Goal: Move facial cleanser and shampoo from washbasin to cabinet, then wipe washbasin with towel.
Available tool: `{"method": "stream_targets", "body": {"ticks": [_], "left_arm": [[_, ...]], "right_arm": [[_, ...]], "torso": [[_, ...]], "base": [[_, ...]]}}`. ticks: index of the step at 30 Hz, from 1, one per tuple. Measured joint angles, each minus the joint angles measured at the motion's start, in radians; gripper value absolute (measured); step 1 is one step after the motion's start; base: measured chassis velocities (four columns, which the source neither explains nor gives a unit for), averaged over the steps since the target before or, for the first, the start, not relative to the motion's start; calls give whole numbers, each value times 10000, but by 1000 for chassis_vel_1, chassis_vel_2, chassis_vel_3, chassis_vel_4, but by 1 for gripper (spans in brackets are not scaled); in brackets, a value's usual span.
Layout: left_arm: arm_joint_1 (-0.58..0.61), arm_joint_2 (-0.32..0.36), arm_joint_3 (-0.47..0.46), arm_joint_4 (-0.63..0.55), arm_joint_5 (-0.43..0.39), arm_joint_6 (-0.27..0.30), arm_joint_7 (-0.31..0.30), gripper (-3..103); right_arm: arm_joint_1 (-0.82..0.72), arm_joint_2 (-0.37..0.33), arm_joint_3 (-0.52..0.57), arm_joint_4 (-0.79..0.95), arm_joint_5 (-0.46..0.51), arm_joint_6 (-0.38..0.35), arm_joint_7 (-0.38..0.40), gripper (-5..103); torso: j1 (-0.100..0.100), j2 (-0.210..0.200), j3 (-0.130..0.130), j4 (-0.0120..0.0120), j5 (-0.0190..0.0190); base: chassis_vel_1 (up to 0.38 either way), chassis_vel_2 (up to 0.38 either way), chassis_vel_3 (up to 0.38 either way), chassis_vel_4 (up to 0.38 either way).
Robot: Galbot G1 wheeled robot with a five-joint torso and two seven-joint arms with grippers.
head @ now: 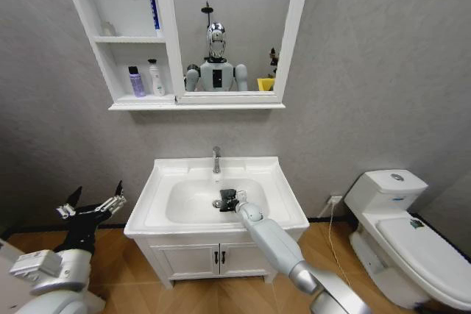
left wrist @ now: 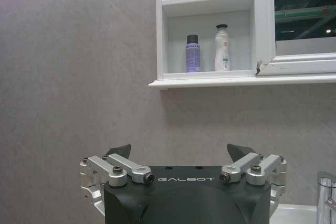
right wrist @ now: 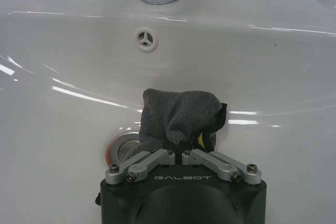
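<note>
In the head view my right gripper (head: 227, 200) is down in the bowl of the white washbasin (head: 276, 182), just in front of the chrome tap (head: 216, 158). In the right wrist view, the right gripper (right wrist: 179, 148) is shut on the dark grey towel (right wrist: 176, 115), which is bunched against the bowl beside the drain (right wrist: 122, 146). A purple bottle (head: 137, 81) and a white bottle (head: 156, 78), the facial cleanser and shampoo, stand side by side on the cabinet's (head: 140, 103) lower shelf. My left gripper (head: 93, 207) is open and empty, left of the washbasin.
A white toilet (head: 412, 233) stands to the right, with a wall socket and cable (head: 335, 201) between it and the two-door vanity (head: 217, 257). The left wrist view faces the cabinet shelf (left wrist: 210, 80), with the purple bottle (left wrist: 192, 54) and the white bottle (left wrist: 222, 49).
</note>
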Motion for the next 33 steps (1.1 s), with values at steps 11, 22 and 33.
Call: {"method": "stream_targets", "body": {"ticks": [11, 22, 33], "left_arm": [[-36, -224, 346, 101, 387, -13, -2, 100], [-58, -242, 530, 49, 537, -13, -45, 100], [-136, -259, 654, -24, 537, -13, -58, 100]], "right_arm": [[546, 681, 220, -110, 2259, -1069, 1073, 1], [870, 1517, 366, -554, 2476, -1178, 1347, 1], [384, 306, 440, 92, 2505, -1278, 1470, 1]], "torso": [[3, -5, 2, 2, 1], [0, -2, -1, 6, 0], [-1, -1, -2, 2, 2]], "base": [[0, 0, 0, 0], [0, 0, 0, 0], [0, 0, 0, 0]]}}
